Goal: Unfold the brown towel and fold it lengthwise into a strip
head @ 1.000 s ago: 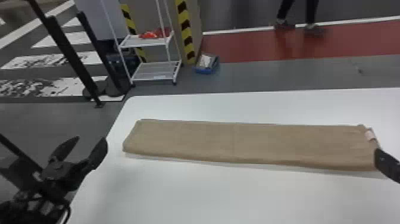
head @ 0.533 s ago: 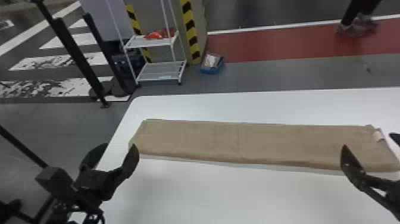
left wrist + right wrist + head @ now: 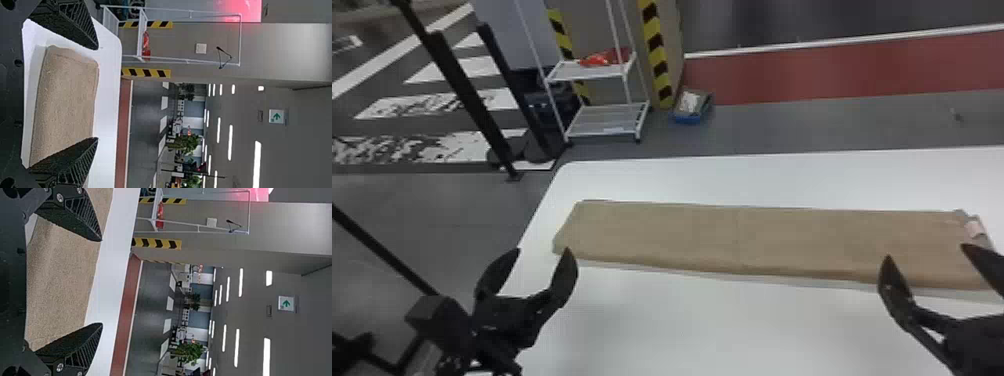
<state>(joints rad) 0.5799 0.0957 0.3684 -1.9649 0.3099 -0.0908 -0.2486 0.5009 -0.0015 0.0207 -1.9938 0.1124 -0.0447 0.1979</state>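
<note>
Shows the brown towel [image 3: 772, 240] lying as a long, flat strip across the white worktop [image 3: 722, 330].
From the left, meets the left pincer [image 3: 543, 250] spread open, just off the towel's near left corner and over the worktop's edge — then follows the strip along to the right pincer [image 3: 927, 251], also spread wide at the near right end, hiding part of the towel behind the right pincer's fingers, near the pale tag [image 3: 974, 228]; can't tell from here whether touching cloth there. Behind, left to right, runs past black posts [image 3: 464, 95], a white shelf rack [image 3: 587, 71] holding something red [image 3: 604, 59], a yellow-and-black striped band [image 3: 657, 55] and a blue tray [image 3: 688, 119] on the floor.
</note>
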